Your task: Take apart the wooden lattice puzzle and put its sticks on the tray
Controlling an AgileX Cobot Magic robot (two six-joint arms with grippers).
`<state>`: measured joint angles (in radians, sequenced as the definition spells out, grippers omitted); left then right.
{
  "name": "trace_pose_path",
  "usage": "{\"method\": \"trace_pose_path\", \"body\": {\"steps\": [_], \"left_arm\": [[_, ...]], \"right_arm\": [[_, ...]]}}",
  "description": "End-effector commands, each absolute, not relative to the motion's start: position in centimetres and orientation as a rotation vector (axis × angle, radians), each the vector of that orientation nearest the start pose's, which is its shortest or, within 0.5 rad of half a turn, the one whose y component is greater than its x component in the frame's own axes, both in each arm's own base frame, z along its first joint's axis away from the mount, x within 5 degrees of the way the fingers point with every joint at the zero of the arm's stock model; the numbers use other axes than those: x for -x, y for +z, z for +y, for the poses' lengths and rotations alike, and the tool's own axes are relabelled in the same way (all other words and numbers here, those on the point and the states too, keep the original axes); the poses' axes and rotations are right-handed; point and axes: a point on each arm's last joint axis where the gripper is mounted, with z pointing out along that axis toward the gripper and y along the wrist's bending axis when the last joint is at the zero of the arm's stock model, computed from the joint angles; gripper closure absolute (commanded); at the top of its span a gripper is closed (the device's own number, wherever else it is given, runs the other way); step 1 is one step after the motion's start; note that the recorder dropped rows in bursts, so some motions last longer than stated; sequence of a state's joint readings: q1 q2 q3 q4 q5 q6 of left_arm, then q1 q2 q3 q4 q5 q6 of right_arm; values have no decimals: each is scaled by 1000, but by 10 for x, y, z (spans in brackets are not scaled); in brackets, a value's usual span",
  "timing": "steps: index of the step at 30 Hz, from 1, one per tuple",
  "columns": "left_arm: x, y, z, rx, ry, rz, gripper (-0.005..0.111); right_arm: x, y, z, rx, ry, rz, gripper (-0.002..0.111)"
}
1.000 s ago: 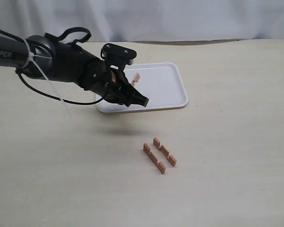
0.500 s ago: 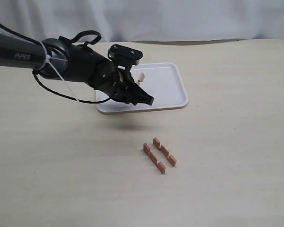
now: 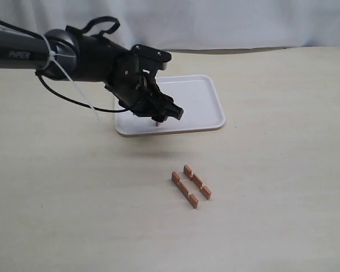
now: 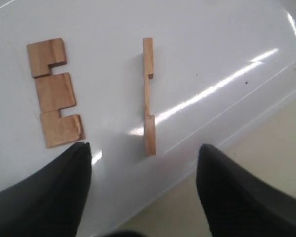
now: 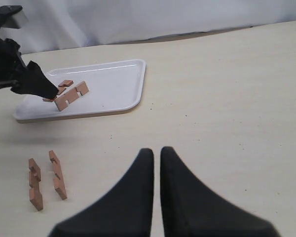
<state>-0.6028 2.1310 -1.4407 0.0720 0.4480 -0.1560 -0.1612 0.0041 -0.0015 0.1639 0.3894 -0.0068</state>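
Note:
No interlocked lattice shows, only separate sticks. Two notched sticks (image 3: 183,190) (image 3: 197,181) lie side by side on the table in front of the white tray (image 3: 207,105). Another two rest on the tray: one lies flat (image 4: 54,91), the other stands on its edge (image 4: 148,96). My left gripper (image 3: 169,115) hovers low over the tray's near left part. It is open (image 4: 143,150), with the edge-standing stick just beyond its fingertips and nothing gripped. My right gripper (image 5: 156,150) is shut and empty above bare table, far from the sticks (image 5: 57,175).
A pale curtain runs along the table's far edge. The left arm and its cables (image 3: 73,62) stretch over the table's left half and hide the tray's left end. The tray (image 5: 113,91) has bare table on its right side.
The left gripper has opened over the tray. A second stick now rests on the tray between its open fingers. The two table sticks have not moved.

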Motion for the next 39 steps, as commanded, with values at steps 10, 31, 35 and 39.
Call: {"method": "trace_pose_path", "body": {"steps": [10,31,35,39], "left_arm": [[-294,180,-291,-1083,-91,2654,47],[-247,133,-328,-1325,-43,2674,24],[-246,124,-332,-1301,-83,2692,24],[-246,123,-333,-1292,-96,2692,24]], "right_arm": [[-53,179,-3,-237,46,1851,104],[-53,179,-3,-237,46,1851,104],[-53,179,-3,-237,46,1851,104],[-53,179,-3,-237,46,1851,104]]}}
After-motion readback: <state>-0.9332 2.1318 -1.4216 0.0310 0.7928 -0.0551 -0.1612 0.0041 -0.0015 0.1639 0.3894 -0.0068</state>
